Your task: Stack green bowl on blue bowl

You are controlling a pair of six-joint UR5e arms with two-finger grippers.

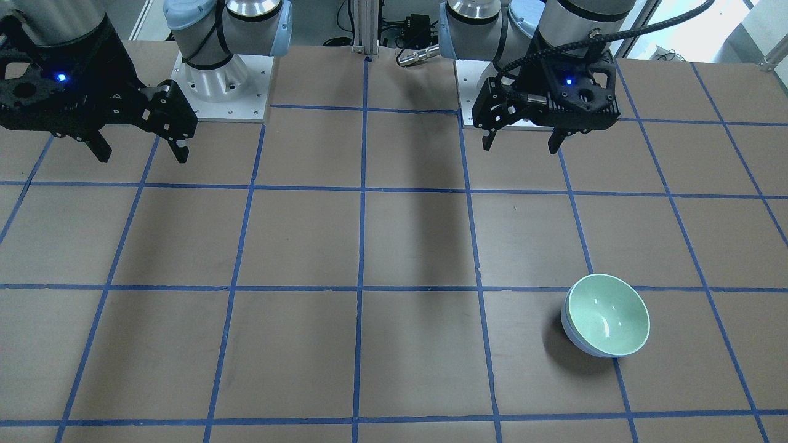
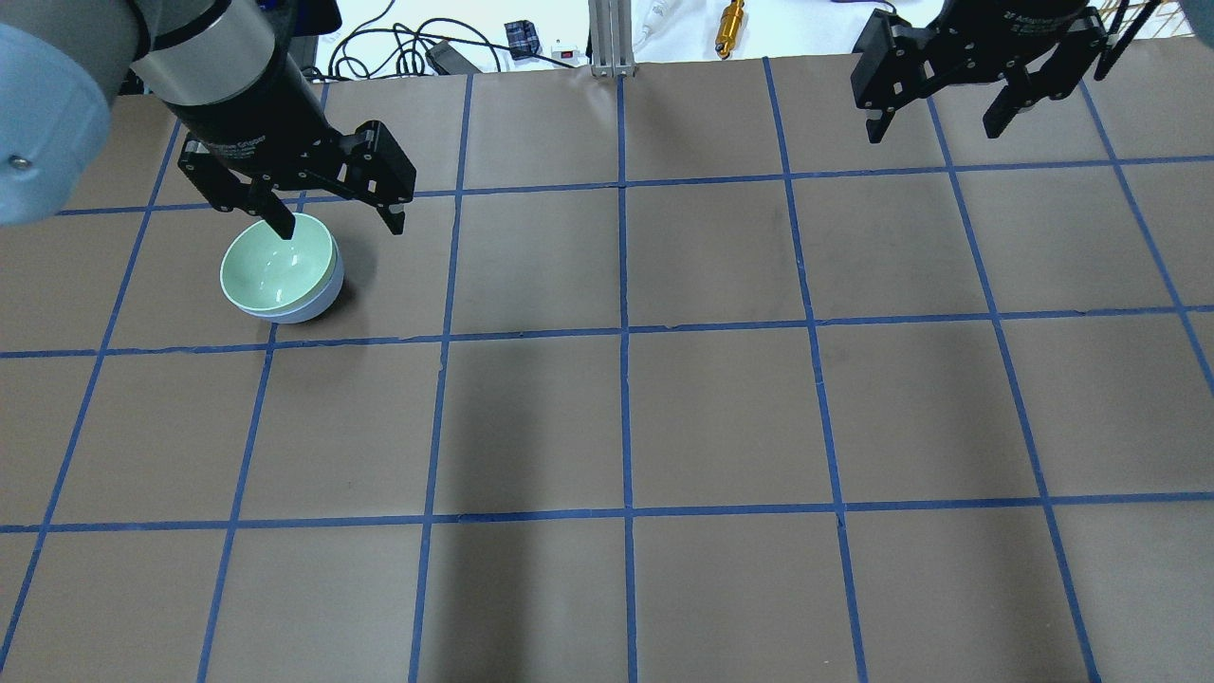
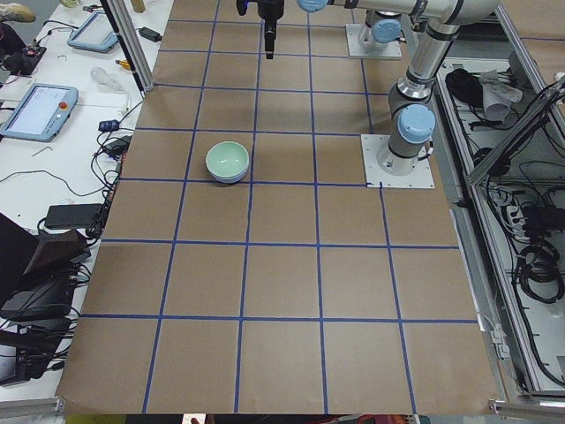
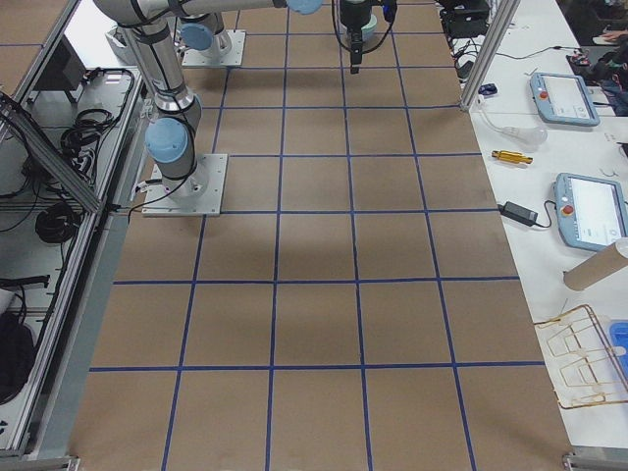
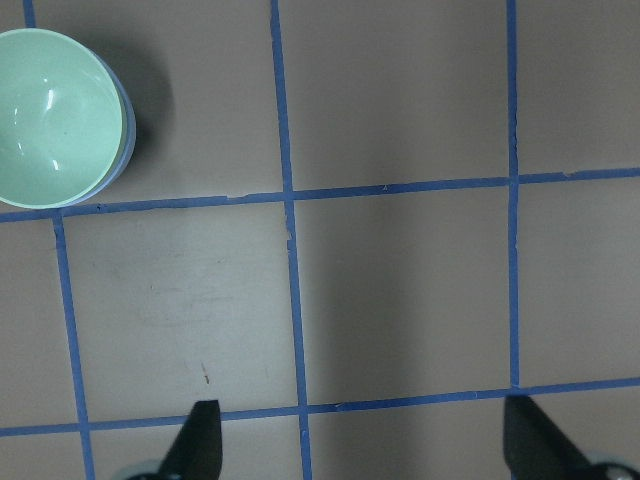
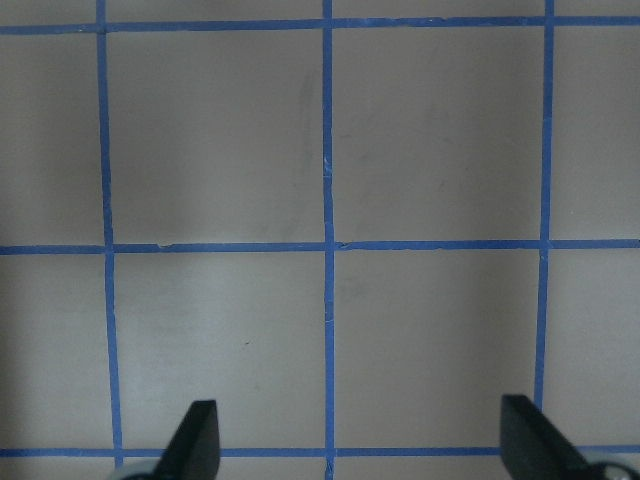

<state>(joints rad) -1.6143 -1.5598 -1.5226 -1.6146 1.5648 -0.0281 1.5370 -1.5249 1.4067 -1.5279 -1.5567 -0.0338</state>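
Note:
The green bowl (image 2: 277,267) sits upright, nested inside the blue bowl (image 2: 318,302), on the brown table at my left. Only a thin rim and the outer wall of the blue bowl (image 1: 575,340) show below the green bowl (image 1: 608,314). My left gripper (image 2: 341,226) is open and empty. It hangs high above the table, apart from the bowls. In the left wrist view the green bowl (image 5: 50,115) lies at the upper left, far from my fingertips (image 5: 200,440). My right gripper (image 2: 932,131) is open and empty, high over the table's right side.
Blue tape lines divide the brown table (image 2: 721,417) into squares. The arms' white base plates (image 1: 225,92) stand at the robot's edge. Cables and a brass tool (image 2: 731,19) lie beyond the far edge. Tablets (image 4: 574,98) lie on the side bench.

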